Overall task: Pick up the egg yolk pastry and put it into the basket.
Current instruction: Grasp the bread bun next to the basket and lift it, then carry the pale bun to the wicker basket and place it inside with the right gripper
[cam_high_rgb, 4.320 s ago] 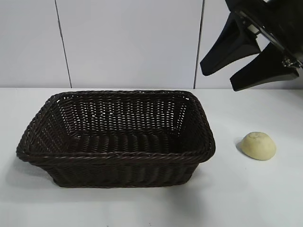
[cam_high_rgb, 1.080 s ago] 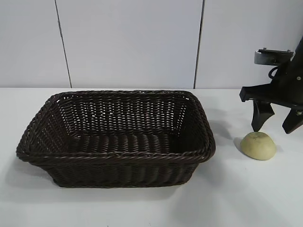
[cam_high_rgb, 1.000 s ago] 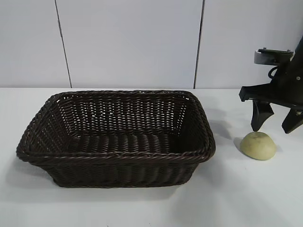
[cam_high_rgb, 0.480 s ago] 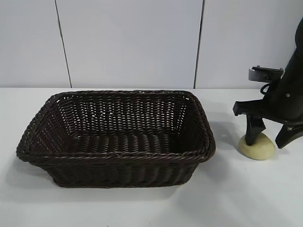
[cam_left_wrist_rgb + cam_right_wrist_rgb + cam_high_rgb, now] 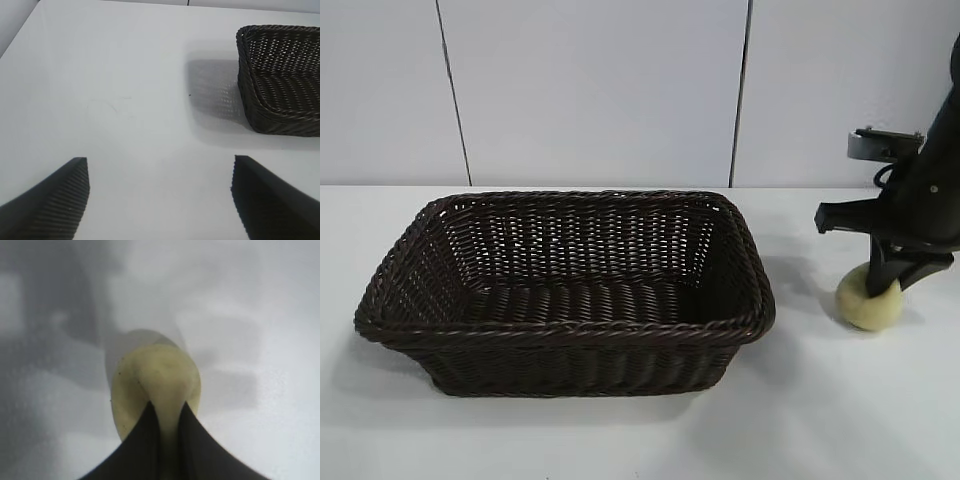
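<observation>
The egg yolk pastry (image 5: 865, 303), a small pale yellow bun, rests on the white table to the right of the basket (image 5: 410, 260). My right gripper (image 5: 886, 284) stands straight down on it, shut on the pastry, which is squeezed narrow between the two black fingers. In the right wrist view the pastry (image 5: 155, 375) bulges out past the gripper (image 5: 168, 409), pinched in the middle. The dark brown wicker basket holds nothing that I can see. My left gripper (image 5: 160, 165) hangs open over bare table, with the basket's corner (image 5: 245, 40) farther off.
The white table (image 5: 840, 420) runs under everything. A pale panelled wall (image 5: 600, 90) stands behind it. A gap of bare table lies between the basket's right rim (image 5: 760, 290) and the pastry.
My right gripper came down from above the pastry and its fingers closed in on it, squeezing it narrower. The left gripper and the basket have not moved.
</observation>
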